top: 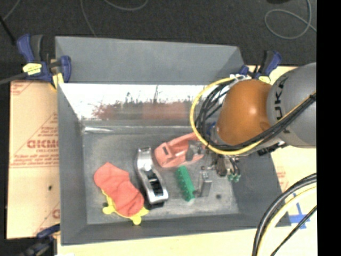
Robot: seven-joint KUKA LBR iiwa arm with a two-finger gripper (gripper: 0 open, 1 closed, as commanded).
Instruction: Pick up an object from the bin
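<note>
gripper [206,181] hanging low in the bin's [72,143] right side
it is sitting just right of a green block [185,184]; i cannot tell if it is wide or narrow.

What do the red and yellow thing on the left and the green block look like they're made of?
The red and yellow thing looks like soft cloth, matte and rumpled. The green block looks like hard plastic, straight-edged and ridged, though rubber is possible.
</note>
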